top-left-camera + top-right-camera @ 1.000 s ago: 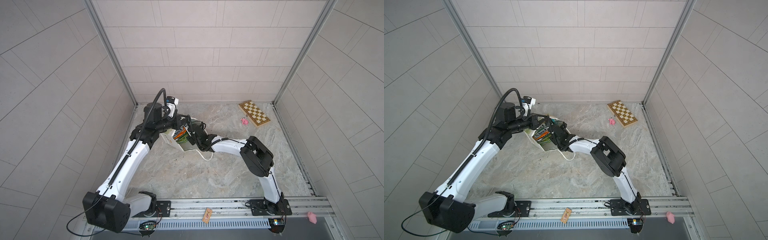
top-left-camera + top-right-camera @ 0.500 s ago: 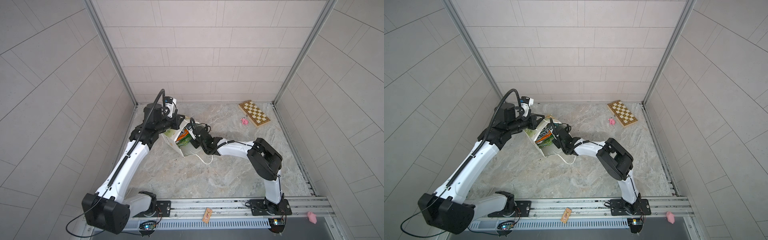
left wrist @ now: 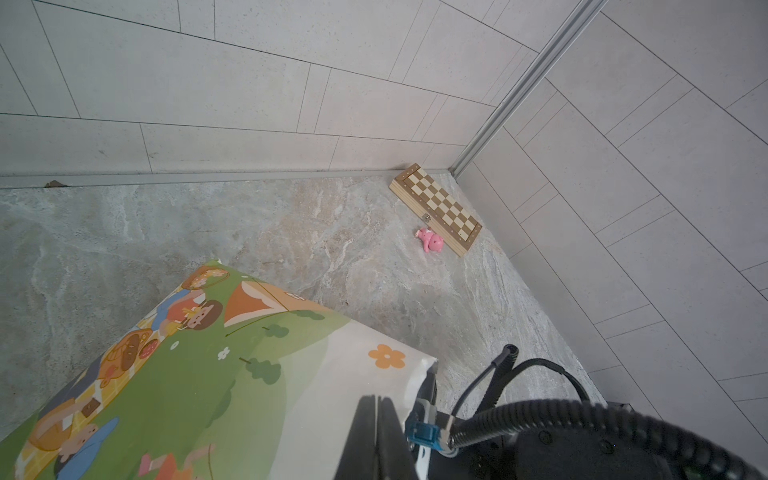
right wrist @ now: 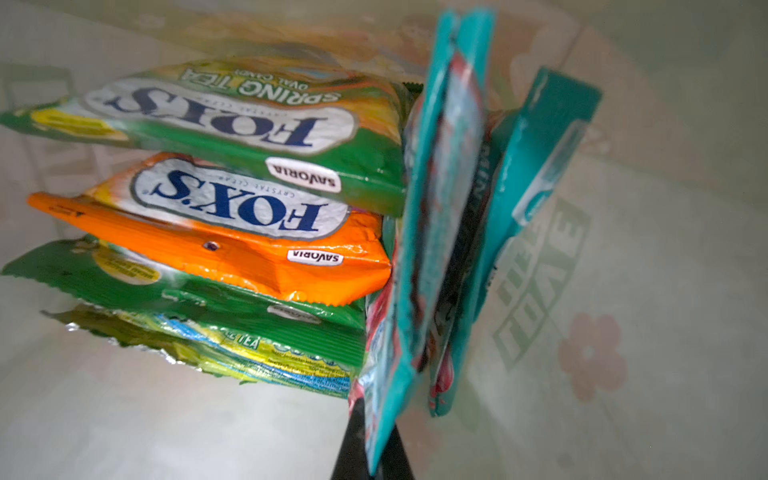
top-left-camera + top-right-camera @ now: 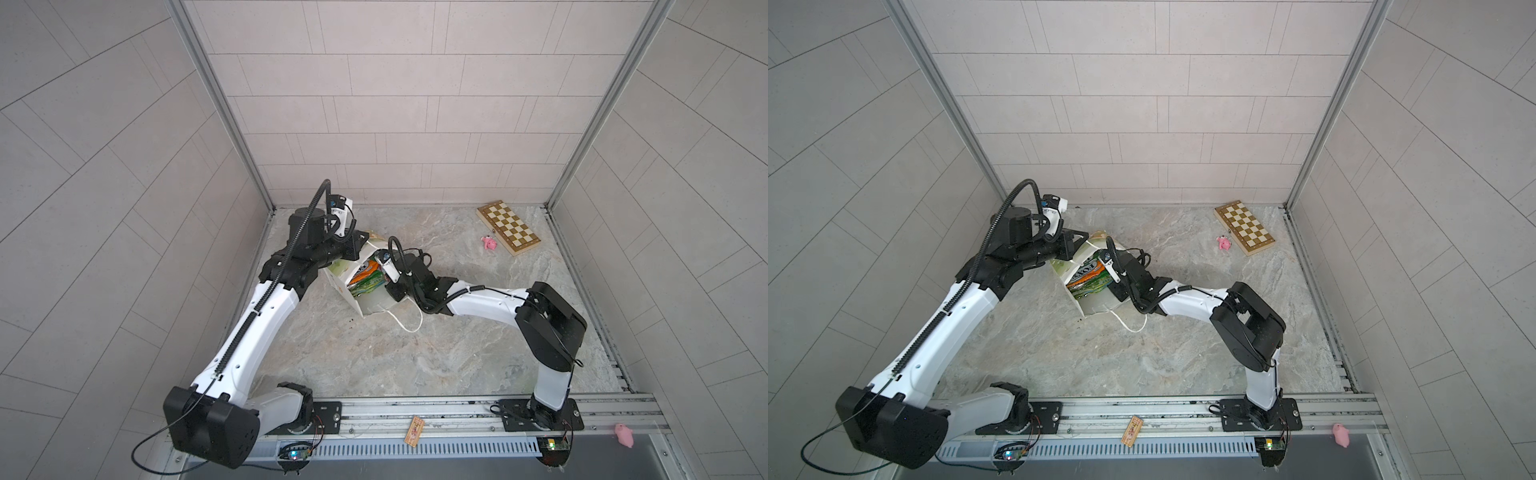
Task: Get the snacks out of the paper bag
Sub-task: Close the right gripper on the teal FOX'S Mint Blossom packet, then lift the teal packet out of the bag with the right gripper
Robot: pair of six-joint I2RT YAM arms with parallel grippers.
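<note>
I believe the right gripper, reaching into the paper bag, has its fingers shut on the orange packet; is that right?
Not quite: the right gripper is inside the paper bag, but the right wrist view shows it shut on a teal packet; the orange packet sits ungripped beside it.

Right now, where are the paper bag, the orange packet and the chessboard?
paper bag (image 3: 208, 374): left wrist view, on its green printed side.
orange packet (image 4: 249, 253): right wrist view, on its orange front.
chessboard (image 5: 508, 228): in a top view, middle of its chequered face.

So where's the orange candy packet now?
Inside the paper bag, left of centre in both top views; the right wrist view shows the orange packet sandwiched between two green packets, a teal packet across its end.
</note>
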